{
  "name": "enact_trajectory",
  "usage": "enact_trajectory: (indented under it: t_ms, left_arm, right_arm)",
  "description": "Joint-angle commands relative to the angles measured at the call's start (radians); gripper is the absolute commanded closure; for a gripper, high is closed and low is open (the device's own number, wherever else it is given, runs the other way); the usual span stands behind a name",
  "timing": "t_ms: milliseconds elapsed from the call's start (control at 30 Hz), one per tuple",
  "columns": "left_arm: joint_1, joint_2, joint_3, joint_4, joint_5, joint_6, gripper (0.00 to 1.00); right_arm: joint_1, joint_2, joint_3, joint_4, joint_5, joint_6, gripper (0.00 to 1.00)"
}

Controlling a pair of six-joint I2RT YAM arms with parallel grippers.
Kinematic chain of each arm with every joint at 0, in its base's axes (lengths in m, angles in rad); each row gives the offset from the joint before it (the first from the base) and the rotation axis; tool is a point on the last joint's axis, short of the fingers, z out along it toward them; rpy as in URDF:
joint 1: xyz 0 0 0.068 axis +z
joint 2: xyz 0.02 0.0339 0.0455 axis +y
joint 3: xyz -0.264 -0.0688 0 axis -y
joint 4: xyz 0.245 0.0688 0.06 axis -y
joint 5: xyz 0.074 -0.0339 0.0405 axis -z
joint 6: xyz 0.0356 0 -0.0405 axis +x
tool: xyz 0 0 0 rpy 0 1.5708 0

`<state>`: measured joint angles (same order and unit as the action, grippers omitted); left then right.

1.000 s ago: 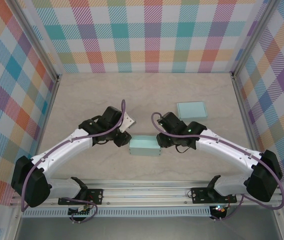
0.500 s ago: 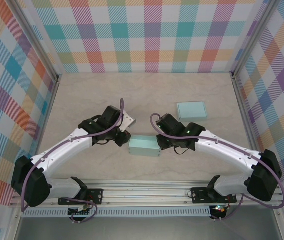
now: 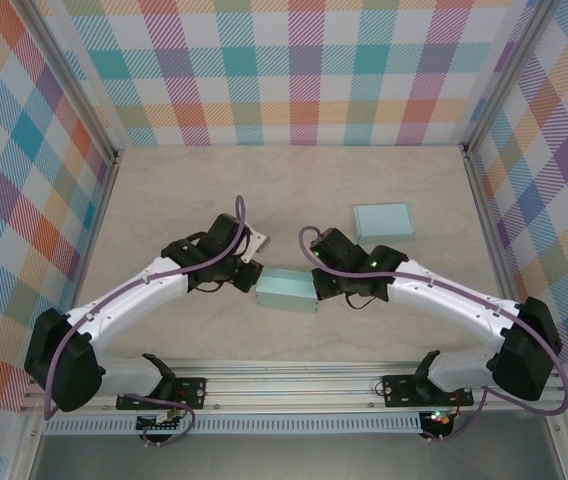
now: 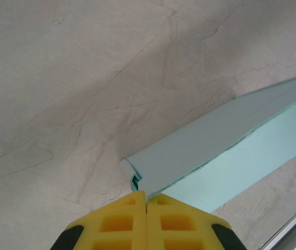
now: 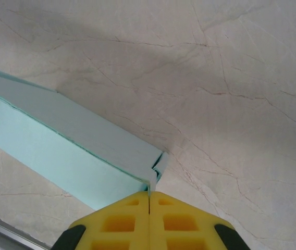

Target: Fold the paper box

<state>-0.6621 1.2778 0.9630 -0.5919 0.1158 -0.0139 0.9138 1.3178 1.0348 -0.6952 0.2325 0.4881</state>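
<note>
A pale teal paper box (image 3: 285, 290) lies mid-worktop (image 3: 164, 190), toward the near edge. The left jaws and right jaws are closed tight, each pinching one end of it. A second teal box (image 3: 383, 220) sits nearer the right edge.

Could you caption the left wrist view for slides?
Left gripper pinches one end of the teal paper box on a marbled table.

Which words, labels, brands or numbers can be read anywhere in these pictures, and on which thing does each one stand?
None can be read.
The paper box: plain light teal, no print on the faces that show.
The second teal box: plain top.
The left gripper and the right gripper: yellow, no marking.
The checked walls: coloured squares, no letters.
The small parts under the near rail: too small to read.
</note>
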Motion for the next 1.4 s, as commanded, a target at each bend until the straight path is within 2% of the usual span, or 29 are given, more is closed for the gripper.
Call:
enact_trajectory:
  t_ms: [0,200,533,900,1367]
  left_arm:
    - [-0.020,-0.063,-0.056,0.098,0.004,-0.139,1.00]
    - [-0.038,-0.161,-0.158,0.207,-0.044,-0.239,1.00]
    - [-0.083,-0.216,-0.221,0.304,-0.150,-0.293,1.00]
    - [-0.094,-0.256,-0.291,0.403,-0.221,-0.349,1.00]
    - [-0.096,-0.289,-0.337,0.442,-0.247,-0.430,1.00]
  right_arm:
    - [0.023,0.028,0.031,0.047,0.004,0.043,0.95]
    - [0.030,0.045,0.029,0.113,0.054,0.106,0.95]
    - [0.032,0.033,-0.045,0.305,0.058,0.191,0.95]
    - [0.041,0.070,-0.080,0.330,0.074,0.211,0.98]
    - [0.071,0.085,-0.091,0.337,0.127,0.188,1.00]
